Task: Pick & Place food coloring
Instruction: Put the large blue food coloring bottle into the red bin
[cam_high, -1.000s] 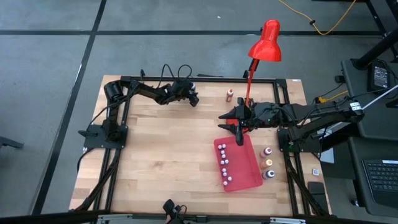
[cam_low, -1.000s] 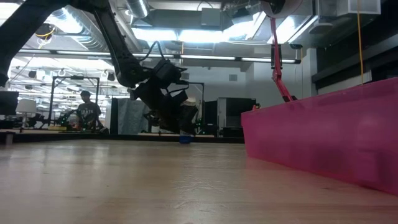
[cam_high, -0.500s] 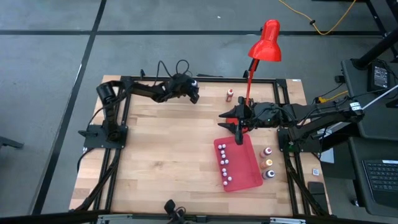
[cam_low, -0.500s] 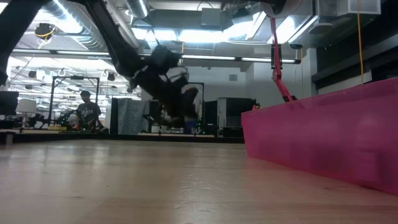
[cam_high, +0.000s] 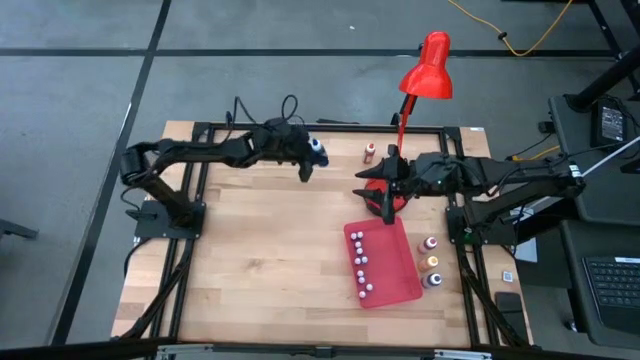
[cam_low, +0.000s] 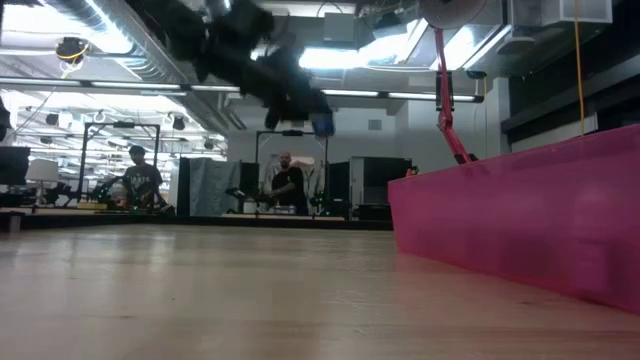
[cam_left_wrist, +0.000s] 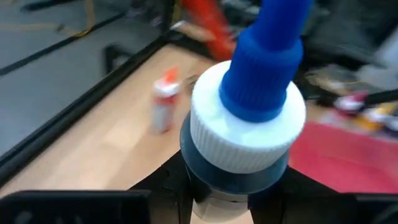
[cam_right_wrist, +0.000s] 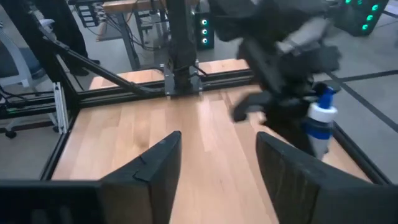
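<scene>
My left gripper (cam_high: 310, 162) hovers over the far middle of the table, shut on a food coloring bottle (cam_left_wrist: 249, 118) with a blue nozzle and a white collar. The low view shows that bottle (cam_low: 322, 122) high above the wood. My right gripper (cam_high: 386, 205) is open by the red lamp's base, just beyond the red tray's far corner, and touches nothing. Several small whitish bottles (cam_high: 361, 265) stand in the red tray (cam_high: 395, 285). Three more bottles (cam_high: 432, 262) stand on the wood right of it, and one red-capped bottle (cam_high: 370, 152) near the far edge. My left gripper pinches the bottle between its two fingers (cam_left_wrist: 165, 186), on the body just below the dark band (cam_left_wrist: 214, 171) under the white collar. The nozzle end sticks out past the fingertips. The bottle is lifted clear of the table.
The red desk lamp (cam_high: 428, 68) rises on its stem (cam_low: 448, 100) from a base beside my right gripper. A black frame rail (cam_high: 330, 127) runs along the far edge. Bare wood (cam_high: 260, 250) lies left of the tray. People stand in the room behind (cam_low: 286, 190).
My left gripper has risen from the table with the blue bottle, which stood on the wood a second ago and now hangs lifted clear. It has also shifted slightly toward the right. My right gripper has risen a little, still by the tray's far corner.
</scene>
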